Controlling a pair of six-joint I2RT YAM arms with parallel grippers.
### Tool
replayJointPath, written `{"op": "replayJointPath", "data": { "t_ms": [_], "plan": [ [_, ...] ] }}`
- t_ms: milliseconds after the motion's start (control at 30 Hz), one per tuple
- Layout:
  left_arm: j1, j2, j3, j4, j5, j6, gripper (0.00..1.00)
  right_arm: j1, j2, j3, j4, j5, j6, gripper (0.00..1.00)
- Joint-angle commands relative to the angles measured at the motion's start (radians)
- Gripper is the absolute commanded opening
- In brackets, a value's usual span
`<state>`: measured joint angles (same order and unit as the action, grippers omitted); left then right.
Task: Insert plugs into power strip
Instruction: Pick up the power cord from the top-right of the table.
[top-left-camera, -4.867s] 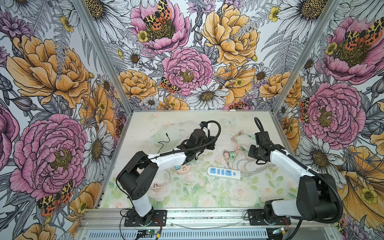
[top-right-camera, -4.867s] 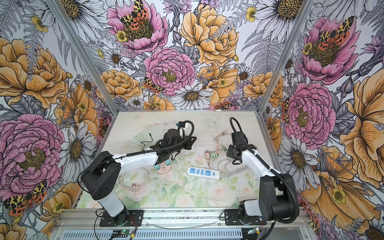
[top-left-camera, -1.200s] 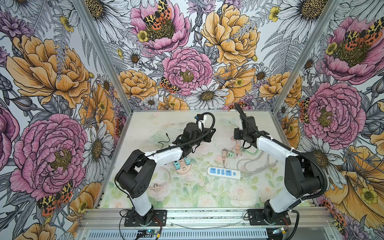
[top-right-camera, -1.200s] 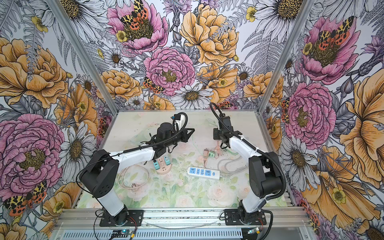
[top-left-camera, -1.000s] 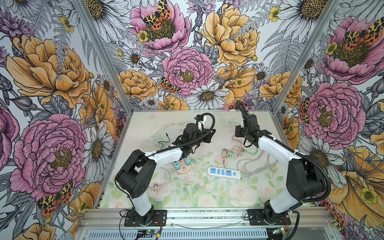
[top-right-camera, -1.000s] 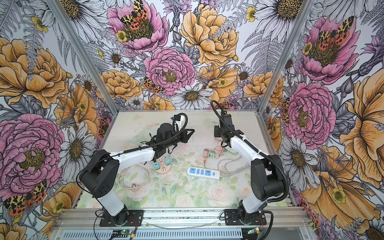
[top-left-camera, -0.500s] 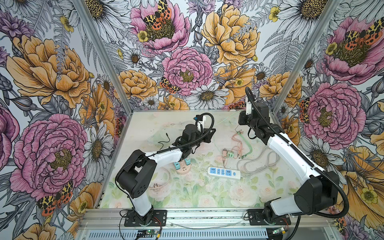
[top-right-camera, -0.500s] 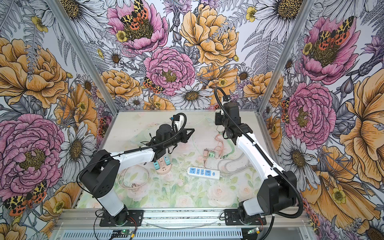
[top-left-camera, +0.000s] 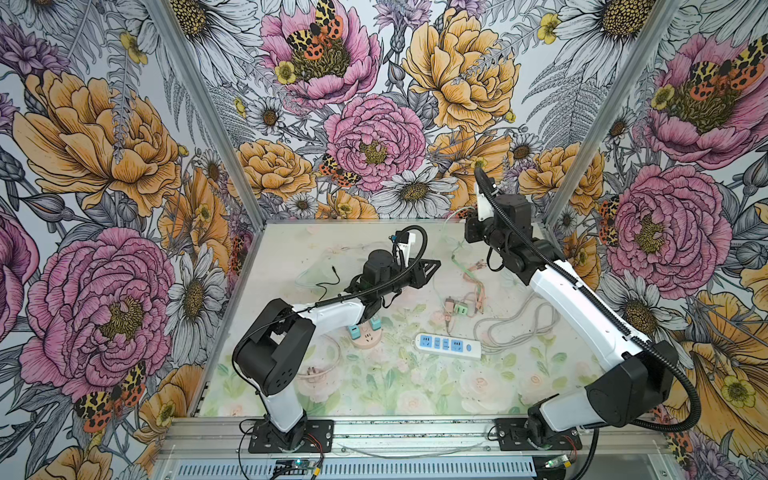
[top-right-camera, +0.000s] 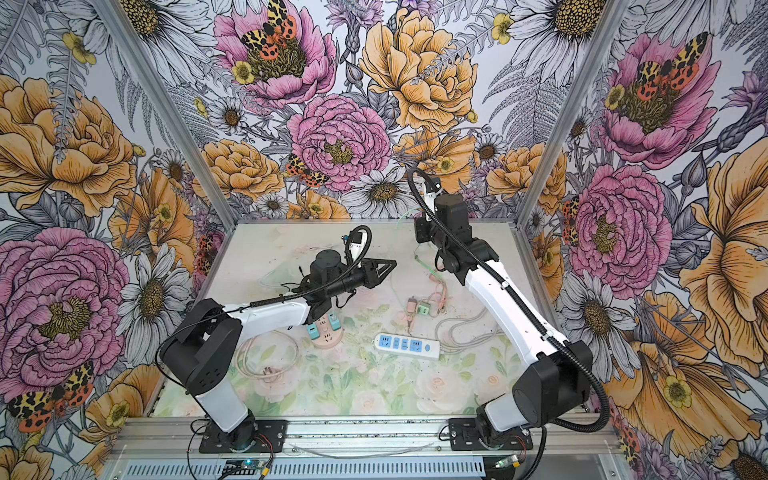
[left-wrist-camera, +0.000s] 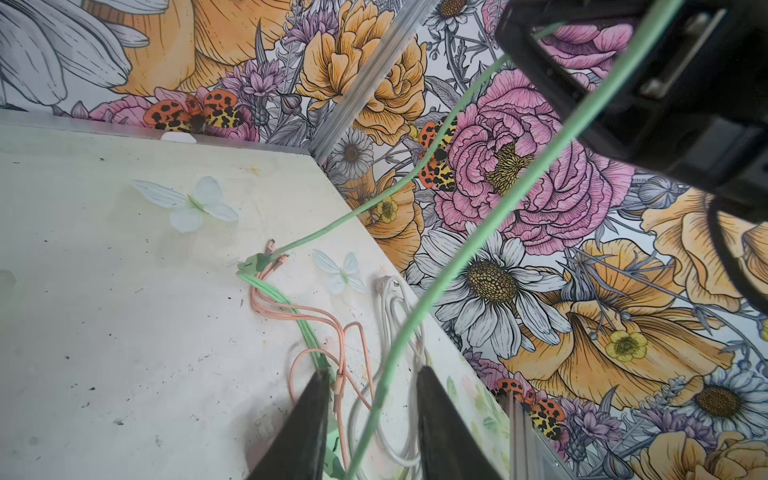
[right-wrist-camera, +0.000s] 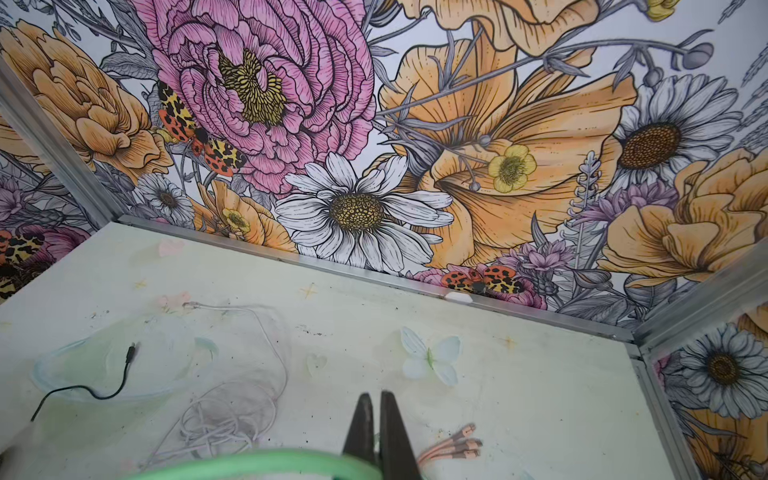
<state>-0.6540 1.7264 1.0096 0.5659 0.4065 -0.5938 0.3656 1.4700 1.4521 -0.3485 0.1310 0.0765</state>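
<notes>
Both top views: bright, even, diffuse light. Shadows on table faint and soft. No glare. Wide-angle stretch at edges; corner post leans outward. Focus sharp across scene.
Left wrist view: green cable near lens blurred; right arm dark, out of focus; wallpaper crisp.
Right wrist view: green cable arc at frame edge smeared; far tabletop washed-out, pale.

No text, label or number can be read anywhere.

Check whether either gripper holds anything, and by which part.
Right gripper pinches the green cable mid-length. Left gripper is open; the cable merely passes between its jaws.
</notes>
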Motion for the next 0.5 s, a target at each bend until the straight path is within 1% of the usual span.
{"op": "replayJointPath", "data": {
  "t_ms": [0, 67, 200, 267, 333, 400, 467],
  "plan": [
    [0.011, -0.044, -0.030, 0.019, 0.022, 0.010, 0.38, 0.003, -0.004, -0.001, 0.015, 0.040, -0.030, 0.00],
    [0.015, -0.075, -0.052, 0.002, 0.020, 0.018, 0.38, 0.004, -0.009, -0.005, 0.015, 0.049, -0.038, 0.00],
    [0.007, -0.144, -0.057, -0.113, 0.032, 0.073, 0.40, 0.003, -0.012, -0.015, 0.015, 0.066, -0.053, 0.00],
    [0.003, -0.184, -0.056, -0.201, -0.004, 0.103, 0.40, 0.003, -0.013, -0.022, 0.016, 0.071, -0.053, 0.00],
    [0.003, -0.220, -0.051, -0.294, -0.076, 0.126, 0.40, 0.003, -0.013, -0.030, 0.015, 0.071, -0.053, 0.00],
    [0.012, -0.232, -0.036, -0.374, -0.138, 0.137, 0.39, 0.003, -0.018, -0.037, 0.015, 0.067, -0.046, 0.00],
    [0.032, -0.225, -0.028, -0.404, -0.170, 0.129, 0.39, 0.003, -0.028, -0.044, 0.015, 0.058, -0.038, 0.00]
  ]
}}
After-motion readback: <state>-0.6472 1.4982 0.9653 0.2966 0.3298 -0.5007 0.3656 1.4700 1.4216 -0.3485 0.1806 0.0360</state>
